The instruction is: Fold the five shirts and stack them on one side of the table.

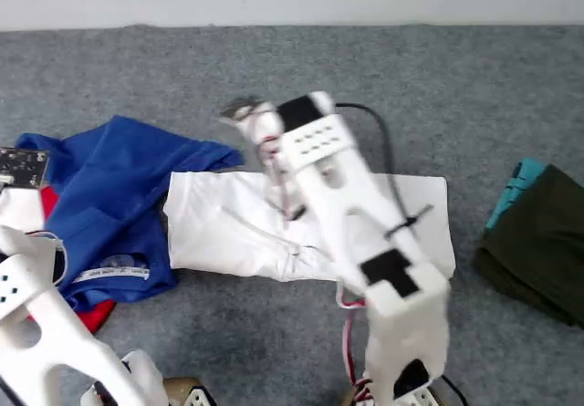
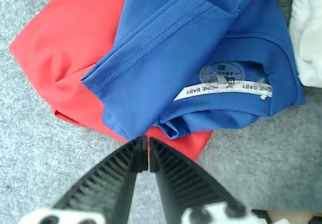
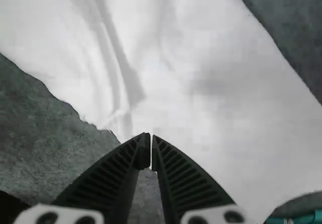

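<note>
Where the white shirt is lying: the white shirt (image 1: 228, 228) is resting mid-table (image 1: 456, 87), partly folded into a broad band, its long axis running left to right, parallel to the near edge.
Right gripper: the right gripper (image 3: 151, 138) is hanging above that shirt with its jaws pressed together, and nothing is showing between them.
Deciding relation: in the right wrist view the tips are sitting just over one edge of the white cloth, with bare table lying to one side and the shirt stretching away ahead. In the high view the arm is crossing the band from the near edge towards its far long edge.
Nearer arm: the right arm is standing directly over the white shirt, while the left arm is sitting at the near left corner, well apart from it.
Left gripper: the left gripper (image 2: 147, 141) is hovering with its jaws closed and empty above the near edge of the red shirt (image 2: 60, 58).
Heap by the left edge: the blue shirt (image 2: 201, 32) is lying crumpled on the red one, its right side coming just beside the white shirt's left end.
Right edge: a dark shirt (image 1: 538, 242) is lying on a teal shirt (image 1: 516, 187), both looking folded, probably starting the stack.
Step in hand: the white shirt is likely the one being folded.
Next move: the right jaws are probably needing to spread, take that edge and carry it across the band.
Risk: thin layers may be slipping or lifting together.
</note>
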{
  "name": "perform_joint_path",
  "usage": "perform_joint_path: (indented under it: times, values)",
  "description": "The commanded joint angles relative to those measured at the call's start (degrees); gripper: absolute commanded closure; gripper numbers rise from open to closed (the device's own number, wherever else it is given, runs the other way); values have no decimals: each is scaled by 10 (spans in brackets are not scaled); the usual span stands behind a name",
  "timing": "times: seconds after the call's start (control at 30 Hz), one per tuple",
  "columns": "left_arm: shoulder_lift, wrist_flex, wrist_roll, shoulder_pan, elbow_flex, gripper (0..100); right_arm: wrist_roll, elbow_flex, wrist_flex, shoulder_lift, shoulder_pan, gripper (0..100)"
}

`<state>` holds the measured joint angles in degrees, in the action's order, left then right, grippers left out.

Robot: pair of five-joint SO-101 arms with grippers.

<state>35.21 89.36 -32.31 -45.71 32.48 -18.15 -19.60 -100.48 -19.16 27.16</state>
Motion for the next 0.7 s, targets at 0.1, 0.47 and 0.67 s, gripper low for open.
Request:
perform_joint_path:
  times: [0.1,0.47,0.67]
  values:
    - [16,45,5,3,-29,984,10,147,4,175,-120,981]
    - [15,85,4,3,-31,984,70,382,211,271,-266,715]
    - [15,85,4,3,-31,984,90,408,302,242,-283,712]
